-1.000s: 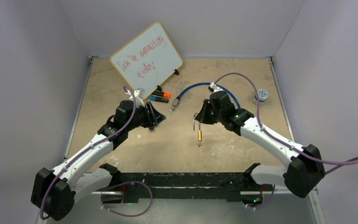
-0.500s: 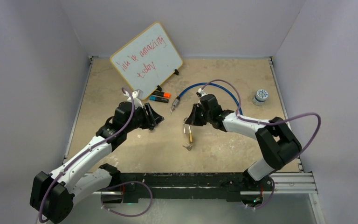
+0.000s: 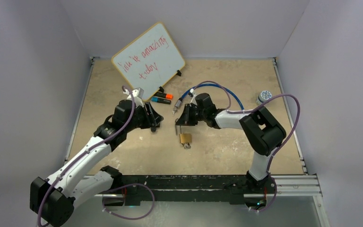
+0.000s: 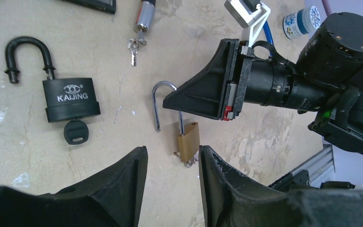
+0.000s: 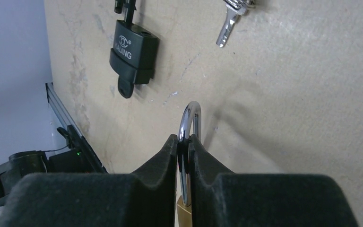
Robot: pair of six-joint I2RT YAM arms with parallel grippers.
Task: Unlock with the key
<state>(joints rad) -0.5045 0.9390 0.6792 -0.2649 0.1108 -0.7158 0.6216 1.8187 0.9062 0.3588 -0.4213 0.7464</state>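
Centre passage tight: right gripper [image 3: 179,119], pinching shackle of brass padlock [image 3: 185,138], sits near left gripper [image 4: 172,158], whose jaws stand apart. Black padlock [image 4: 71,99] lies beside them. Whiteboard [image 3: 147,60], markers [image 3: 162,99], blue cable [image 3: 185,95] crowd back. Table [image 3: 227,151] open near front and right; tin [image 3: 263,96] far right.

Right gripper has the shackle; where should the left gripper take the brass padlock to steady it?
Probably the body of the brass padlock, the left gripper closing across its two flat faces, coming from the left arm's side. The right gripper pinches the shackle and the key sticks out of the opposite end, so the mid-body is the free part.
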